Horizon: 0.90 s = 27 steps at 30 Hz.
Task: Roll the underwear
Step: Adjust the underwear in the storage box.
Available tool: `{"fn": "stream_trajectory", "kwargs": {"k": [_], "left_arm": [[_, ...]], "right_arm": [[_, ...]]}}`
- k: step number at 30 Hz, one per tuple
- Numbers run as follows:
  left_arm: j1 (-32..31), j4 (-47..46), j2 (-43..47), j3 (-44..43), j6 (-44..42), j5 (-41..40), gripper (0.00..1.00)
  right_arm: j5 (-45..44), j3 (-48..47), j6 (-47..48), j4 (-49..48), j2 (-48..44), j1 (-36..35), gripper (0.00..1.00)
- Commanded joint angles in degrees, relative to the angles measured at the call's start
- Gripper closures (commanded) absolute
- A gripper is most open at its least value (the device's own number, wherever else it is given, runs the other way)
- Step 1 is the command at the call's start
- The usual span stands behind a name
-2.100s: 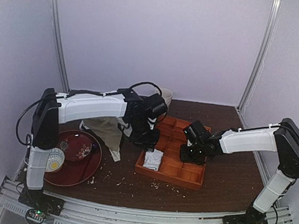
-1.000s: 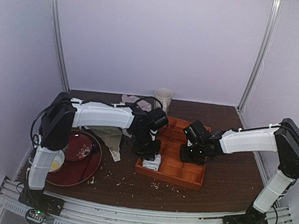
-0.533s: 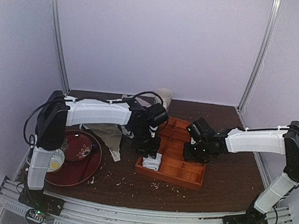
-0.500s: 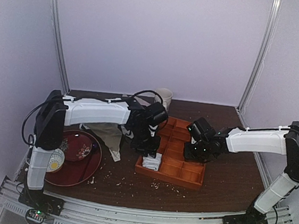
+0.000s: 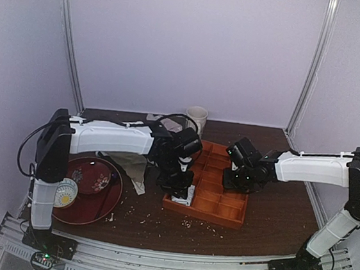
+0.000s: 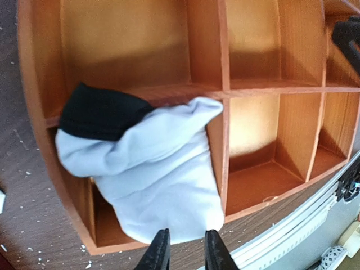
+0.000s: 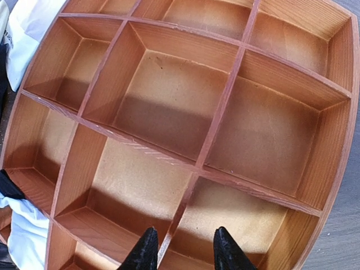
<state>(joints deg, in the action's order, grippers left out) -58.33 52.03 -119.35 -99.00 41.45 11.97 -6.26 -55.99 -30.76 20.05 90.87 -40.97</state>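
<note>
Right at the near edge, the two arm bases sit bolted to the metal rail (image 5: pixel 173 263), and beyond it the dark brown wooden table (image 5: pixel 274 222) is dusted with pale crumbs (image 5: pixel 190 224). Off to the left there's a round dark-red lacquered tray (image 5: pixel 105 208) with a flower-patterned dish (image 5: pixel 95 179) on it. Now the middle of the table: an orange-brown wooden box divided into compartments (image 5: pixel 221 207), and there is the white underwear with the black hem (image 6: pixel 152 180), bundled up in the near-left corner compartment. It bulges over the divider towards the next cell, its black band draped on that wall. The left gripper (image 6: pixel 184 247) hangs straight over it, pointing down, jaws drawn in to a narrow gap with the tips right at the edge of the white cloth. From here I cannot tell whether they are pinching fabric or just beside it. Over the right side of the box hovers the right gripper (image 7: pixel 184 247), jaws partly open with nothing between them, only a divider wall showing below. Left of the box lies a crumpled olive-beige garment (image 5: pixel 132 165), partly under the left arm. At the back stands a white mug (image 5: pixel 196 119), and just beside it a pale pinkish-grey cloth (image 5: pixel 159 120).
</note>
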Motion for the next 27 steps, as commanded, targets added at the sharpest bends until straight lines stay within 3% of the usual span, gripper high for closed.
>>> {"fn": "stream_trajectory", "kwargs": {"k": [1, 8, 13, 19, 27], "left_arm": [[-0.3, -1.77, -2.39, 0.68, -0.17, 1.53, 0.71], [-0.22, -0.81, -8.79, 0.77, -0.52, 4.33, 0.7], [-0.21, -1.52, -8.64, 1.62, -0.2, 3.42, 0.7], [-0.21, -1.4, -2.36, 0.17, -0.7, -0.6, 0.63], [-0.17, -3.84, 8.53, 0.15, -2.14, -7.42, 0.48]], "right_arm": [[-1.3, 0.01, -0.09, 1.94, -2.17, 0.01, 0.68], [-1.09, 0.69, -0.53, 1.7, -3.08, -0.07, 0.68], [-1.35, 1.85, -0.64, 1.85, -4.93, -0.07, 0.68], [-1.32, 2.65, -0.29, 1.92, -8.31, -0.07, 0.66], [1.73, 3.98, -0.42, -0.64, -12.19, 0.46, 0.54]]}}
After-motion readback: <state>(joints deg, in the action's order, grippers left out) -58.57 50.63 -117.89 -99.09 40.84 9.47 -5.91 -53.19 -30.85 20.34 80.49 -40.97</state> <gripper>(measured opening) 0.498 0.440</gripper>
